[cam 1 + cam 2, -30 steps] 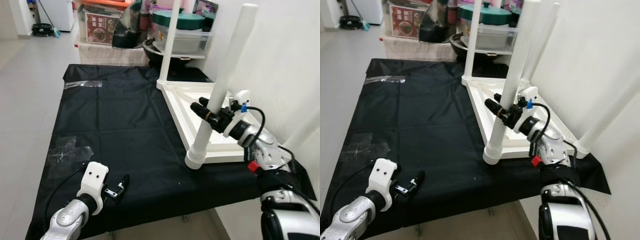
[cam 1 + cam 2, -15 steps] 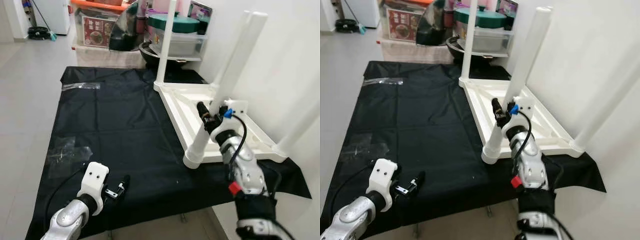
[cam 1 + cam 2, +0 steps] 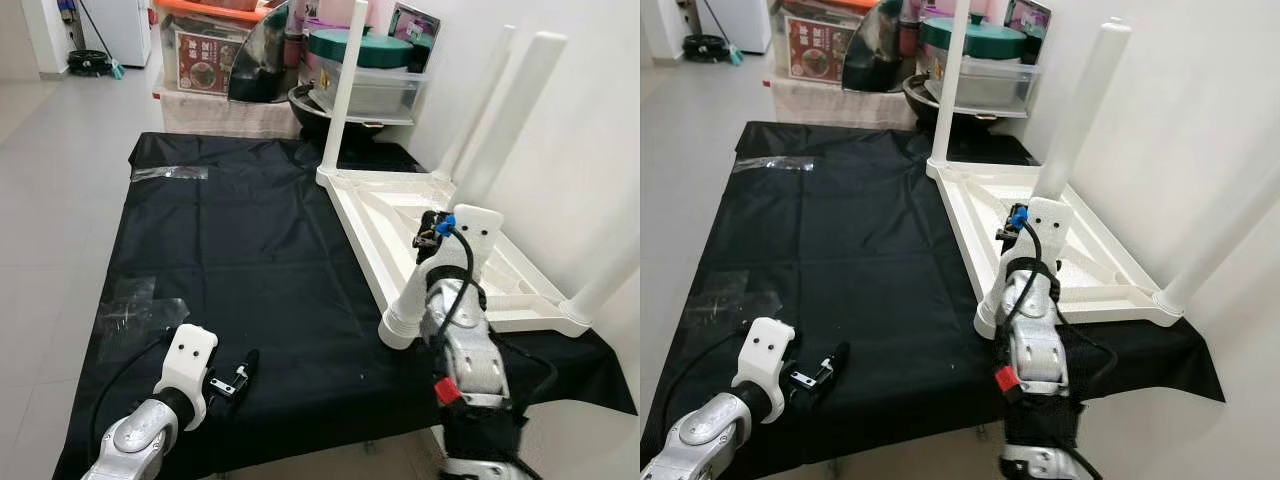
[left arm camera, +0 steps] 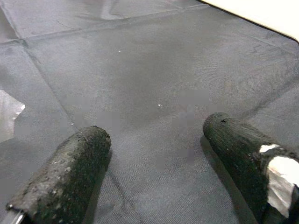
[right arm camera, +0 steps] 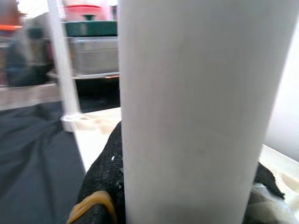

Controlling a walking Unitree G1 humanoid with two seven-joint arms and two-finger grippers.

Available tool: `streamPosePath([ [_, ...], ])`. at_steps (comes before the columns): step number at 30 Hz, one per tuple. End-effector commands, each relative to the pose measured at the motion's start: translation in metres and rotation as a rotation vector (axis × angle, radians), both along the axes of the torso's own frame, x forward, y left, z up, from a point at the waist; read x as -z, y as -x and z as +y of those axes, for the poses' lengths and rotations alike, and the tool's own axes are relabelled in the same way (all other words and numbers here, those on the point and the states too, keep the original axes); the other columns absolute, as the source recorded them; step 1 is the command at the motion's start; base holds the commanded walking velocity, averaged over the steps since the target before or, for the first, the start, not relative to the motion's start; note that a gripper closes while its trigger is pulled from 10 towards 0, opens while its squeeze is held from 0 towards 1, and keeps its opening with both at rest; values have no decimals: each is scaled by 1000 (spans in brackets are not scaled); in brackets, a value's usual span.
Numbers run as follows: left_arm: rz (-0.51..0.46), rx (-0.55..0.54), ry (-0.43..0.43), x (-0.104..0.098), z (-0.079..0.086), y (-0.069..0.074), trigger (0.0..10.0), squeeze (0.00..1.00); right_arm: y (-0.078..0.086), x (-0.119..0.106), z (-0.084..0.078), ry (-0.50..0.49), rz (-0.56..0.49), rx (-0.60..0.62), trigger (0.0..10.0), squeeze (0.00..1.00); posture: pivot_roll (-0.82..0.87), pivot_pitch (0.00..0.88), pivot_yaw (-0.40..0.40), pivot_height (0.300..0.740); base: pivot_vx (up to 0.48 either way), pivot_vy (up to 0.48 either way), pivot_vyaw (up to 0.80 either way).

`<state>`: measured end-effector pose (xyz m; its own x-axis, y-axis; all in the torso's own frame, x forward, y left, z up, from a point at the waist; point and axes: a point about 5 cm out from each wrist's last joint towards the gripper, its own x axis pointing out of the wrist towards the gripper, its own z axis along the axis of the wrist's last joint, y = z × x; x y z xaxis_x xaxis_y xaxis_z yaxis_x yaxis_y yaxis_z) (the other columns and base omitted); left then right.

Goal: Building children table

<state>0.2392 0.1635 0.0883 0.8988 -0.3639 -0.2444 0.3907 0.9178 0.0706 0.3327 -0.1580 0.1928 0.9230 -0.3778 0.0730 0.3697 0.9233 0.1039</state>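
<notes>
I've got the right gripper (image 5: 187,186) clamped round the leg (image 3: 505,125). Keep it straight while twisting. Left gripper (image 4: 159,163) rests wide open.

Beneath the left gripper (image 3: 245,365) and ahead of it, a creased black cloth (image 3: 230,240), with clear tape (image 3: 135,305) stuck just beside that gripper. Out past the cloth's left edge, pale grey floor tiles (image 3: 60,150). Close to the right of the right gripper (image 3: 428,228), a plain white wall (image 3: 590,120). Well beyond, a green-lidded storage bin (image 3: 365,60) and a red-labelled box (image 3: 205,60). Evenly lit.
</notes>
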Motion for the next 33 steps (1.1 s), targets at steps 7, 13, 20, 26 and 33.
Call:
streamPosePath([
  [7,11,11,-1,4,-6,0,10000,0,7,25,-17,-4,143,148,0,0,72,0,-152,740,0,0,0],
  [13,13,12,2,5,-7,1,10000,0,6,18,1,-13,124,78,10000,0,63,0,-148,740,0,0,0],
  [20,14,18,3,5,-7,0,10000,0,5,6,3,19,90,39,10000,0,55,0,-142,740,0,0,0],
  [26,13,22,3,5,-7,-1,10000,0,6,-1,2,23,56,50,10000,0,54,0,-139,740,0,0,0],
  [33,13,25,2,5,-7,-1,10000,0,6,-13,2,33,2,52,10000,0,53,0,-139,740,0,0,0],
])
